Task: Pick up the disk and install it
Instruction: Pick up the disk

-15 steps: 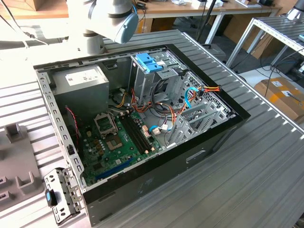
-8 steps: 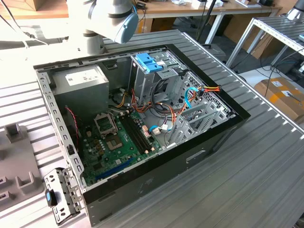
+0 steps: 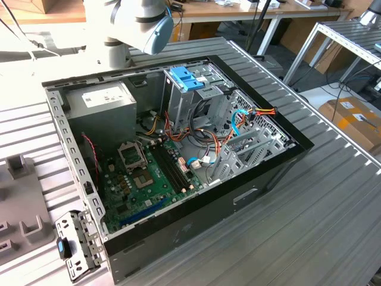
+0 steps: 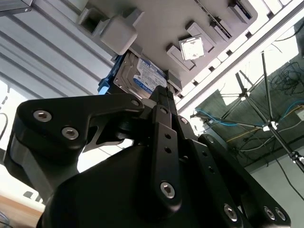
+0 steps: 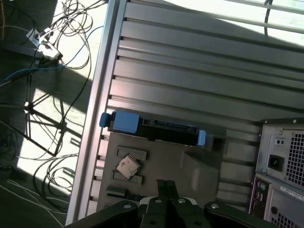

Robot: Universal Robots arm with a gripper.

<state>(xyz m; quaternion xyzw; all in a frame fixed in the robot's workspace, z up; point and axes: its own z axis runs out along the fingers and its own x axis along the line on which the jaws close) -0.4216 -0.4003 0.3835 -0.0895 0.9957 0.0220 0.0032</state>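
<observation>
Your open black desktop computer case [image 3: 208, 210] lies on its side on the ribbed aluminium table [image 3: 315, 226]. Inside it you have a grey power-supply box [image 3: 101, 108] in the corner nearest the white robot arm [image 3: 140, 21]. A green motherboard [image 3: 143, 186] covers the floor beside it. A bare metal drive cage [image 3: 199, 101] stands at the far wall, topped by a blue slotted plastic bracket [image 3: 186, 78]. Orange and red wires [image 3: 205, 142] trail between the cage and the board, and a thin blue cable [image 3: 237, 123] curves on the side towards the exterior view's right.

The other holder is a flat grey fixture plate [image 5: 190, 161] with raised blocks, lying on the table beside the case's rear panel [image 5: 280, 166]. In one pocket you can see a small square silver processor chip [image 5: 128, 166]. The dark hard drive with bright blue rails [image 5: 161, 130] sits at the plate's outer edge, next to the table's grooves. The first wrist view shows it edge-on, and the second wrist view shows its labelled face [image 4: 140, 76].

Your black gripper [image 5: 166, 183] hangs over the plate on the chip's side of the drive. Its two fingers [image 4: 160, 102] are pressed together with nothing between them. In the first wrist view a stretch of bare plate separates the tips from the drive, so it is not touching it.
</observation>
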